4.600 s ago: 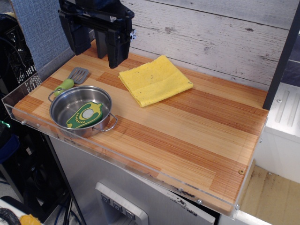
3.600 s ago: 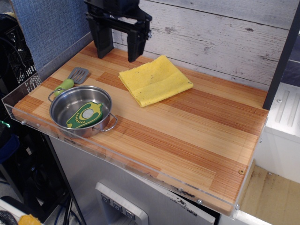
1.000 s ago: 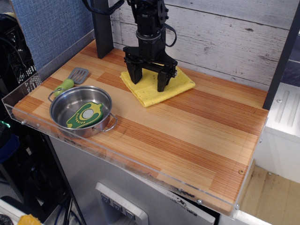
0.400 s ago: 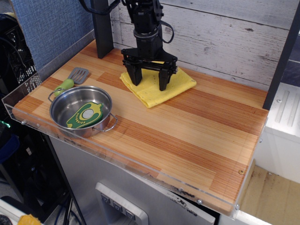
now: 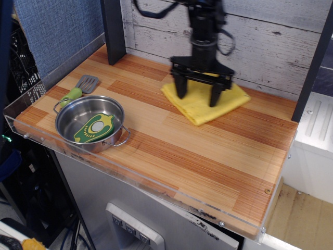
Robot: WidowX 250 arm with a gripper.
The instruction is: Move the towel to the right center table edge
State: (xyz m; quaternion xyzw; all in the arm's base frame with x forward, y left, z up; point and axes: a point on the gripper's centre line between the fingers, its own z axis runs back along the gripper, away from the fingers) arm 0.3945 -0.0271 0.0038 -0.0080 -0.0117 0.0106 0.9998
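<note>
The yellow towel lies flat on the wood tabletop, at the back and right of centre. My gripper points straight down over it, blurred by motion. Its two dark fingers are spread wide apart, with the tips down on the cloth near its left and right parts. The jaws are open and nothing is pinched between them. The right table edge, with its clear acrylic strip, is about a towel's width to the right of the cloth.
A steel pot holding a green-and-yellow flat toy stands at the front left. A spatula lies behind it. A dark post rises at the back left. A plank wall runs behind the table.
The gripper came down from the back left onto the towel. In the last half second it and the towel slid clearly to the right along the back of the table.
</note>
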